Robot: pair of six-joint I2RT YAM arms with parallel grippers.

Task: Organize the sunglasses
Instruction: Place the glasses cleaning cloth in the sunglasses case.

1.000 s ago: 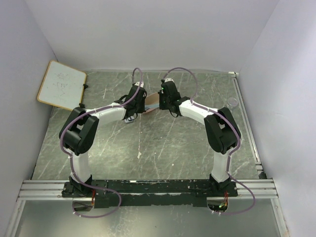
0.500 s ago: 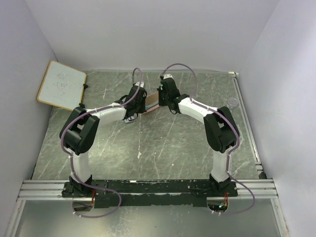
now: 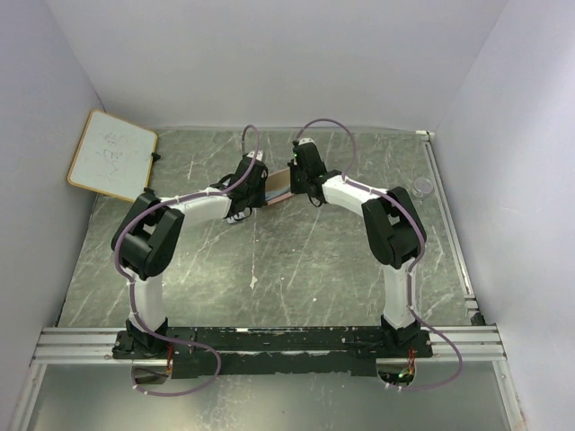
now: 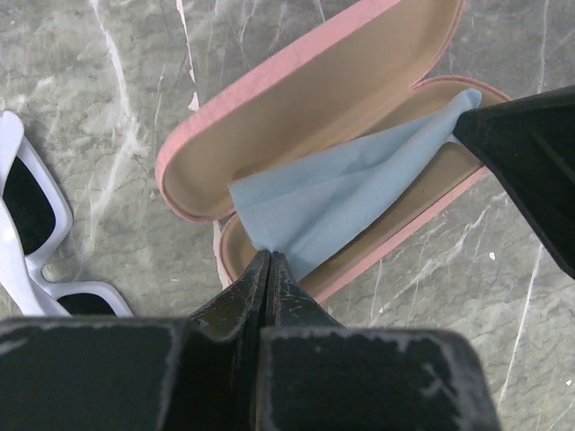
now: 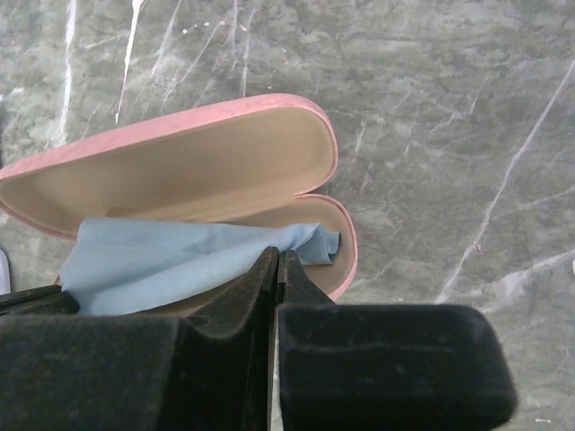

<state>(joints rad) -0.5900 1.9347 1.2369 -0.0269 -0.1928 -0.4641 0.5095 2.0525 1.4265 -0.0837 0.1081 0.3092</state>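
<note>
Cloth held taut over the open case, sunglasses waiting on the table

The pale blue cloth (image 4: 350, 193) is pinched at opposite ends: the left claw (image 4: 269, 260) is shut tight on its near corner and the right claw (image 5: 277, 260) is shut tight on its far one. The cloth is stretched along the lower shell of the open pink case (image 4: 296, 99). The sunglasses (image 4: 36, 233) are seen in the left wrist view at about eight o'clock from the case, apart from it, flat on the table (image 4: 90, 72). The step is judged to be settling the cloth into the shell. Both ends are best lowered together and level. Slack should be given before release, so that no fold is left over the rim or the hinge. Room is thereby kept for the sunglasses.
</note>
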